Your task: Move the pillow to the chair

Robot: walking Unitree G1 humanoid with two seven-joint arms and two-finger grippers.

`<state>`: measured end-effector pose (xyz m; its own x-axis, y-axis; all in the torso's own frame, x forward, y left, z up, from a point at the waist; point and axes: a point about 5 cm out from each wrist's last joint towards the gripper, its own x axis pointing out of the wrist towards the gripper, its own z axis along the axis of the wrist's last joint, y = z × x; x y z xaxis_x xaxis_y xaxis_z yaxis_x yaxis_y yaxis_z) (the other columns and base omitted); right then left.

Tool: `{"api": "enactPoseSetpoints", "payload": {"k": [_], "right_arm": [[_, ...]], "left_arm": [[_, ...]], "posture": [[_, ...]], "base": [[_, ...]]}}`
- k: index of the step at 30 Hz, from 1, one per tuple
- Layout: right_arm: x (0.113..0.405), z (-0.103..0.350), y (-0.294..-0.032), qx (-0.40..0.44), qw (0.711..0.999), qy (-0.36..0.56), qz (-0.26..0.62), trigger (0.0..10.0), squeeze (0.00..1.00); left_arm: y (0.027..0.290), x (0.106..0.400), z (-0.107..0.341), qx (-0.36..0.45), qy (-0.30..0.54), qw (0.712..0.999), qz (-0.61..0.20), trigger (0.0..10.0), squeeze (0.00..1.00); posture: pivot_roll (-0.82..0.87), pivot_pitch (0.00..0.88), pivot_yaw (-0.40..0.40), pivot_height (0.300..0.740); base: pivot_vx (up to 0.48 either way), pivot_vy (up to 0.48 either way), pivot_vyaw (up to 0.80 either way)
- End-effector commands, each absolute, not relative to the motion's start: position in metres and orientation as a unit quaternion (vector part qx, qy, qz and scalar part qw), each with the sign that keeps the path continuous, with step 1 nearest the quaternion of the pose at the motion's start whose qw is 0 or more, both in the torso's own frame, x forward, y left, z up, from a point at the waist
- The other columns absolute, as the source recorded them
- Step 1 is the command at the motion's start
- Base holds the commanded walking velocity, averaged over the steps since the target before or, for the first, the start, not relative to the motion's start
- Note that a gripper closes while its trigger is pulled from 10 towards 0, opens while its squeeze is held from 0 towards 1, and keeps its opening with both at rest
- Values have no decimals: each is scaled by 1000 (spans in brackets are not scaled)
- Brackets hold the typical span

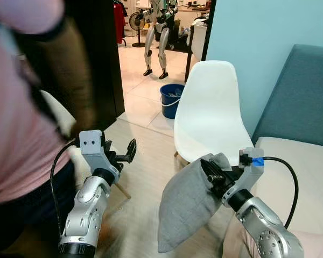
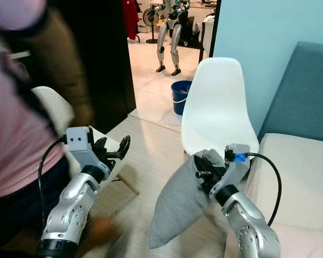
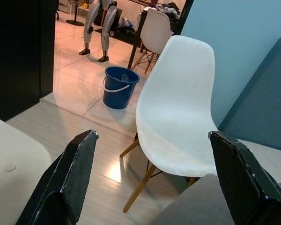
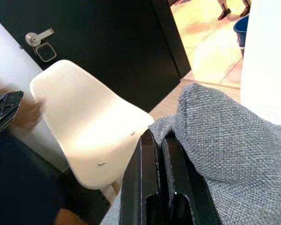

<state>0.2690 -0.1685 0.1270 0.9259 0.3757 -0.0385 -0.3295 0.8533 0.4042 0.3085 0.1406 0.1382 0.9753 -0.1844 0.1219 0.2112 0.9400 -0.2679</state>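
Right gripper (image 1: 212,174) clenched on grey woven pillow (image 1: 188,207) – soft, sagging, hanging just before smooth white moulded chair (image 1: 210,110) at 12 o'clock. Left gripper (image 1: 121,153) released, fingers spread – empty.

A grey woven pillow (image 1: 188,207) is hanging between the black jaws of the right gripper (image 1: 212,174), and a white chair (image 1: 210,110) is standing just beyond them. Farther off, a blue bucket (image 1: 171,100) is sitting on the tiled floor beyond the doorway.

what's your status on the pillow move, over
Right gripper shut on grey pillow, hanging short of white chair. Left gripper open, empty. Person close at left.
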Motion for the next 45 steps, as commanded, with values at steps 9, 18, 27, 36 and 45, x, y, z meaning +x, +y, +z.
{"api": "enactPoseSetpoints", "payload": {"k": [9,18,27,36,45], "right_arm": [[266,139,-178,178,975,14,130,10000,0],[266,139,-185,154,984,8,94,10000,0],[270,141,-177,119,984,11,129,10000,0],[275,148,-173,84,986,5,144,10000,0],[281,161,-170,78,985,-20,154,10000,0]], "left_arm": [[143,301,130,-122,-23,987,-101,10000,0],[143,295,129,-111,-27,988,-100,10000,0],[139,300,133,-102,-39,988,-113,10000,0],[141,302,136,-109,-41,987,-108,10000,0],[140,304,138,-106,-45,987,-108,10000,0]], "posture": [[-99,5,7,720],[-99,3,1,720],[-104,0,-6,720],[-106,0,-6,720],[-105,0,-7,720]], "base": [[0,0,0],[0,0,0],[142,0,0],[358,0,-409],[361,0,-88]]}}
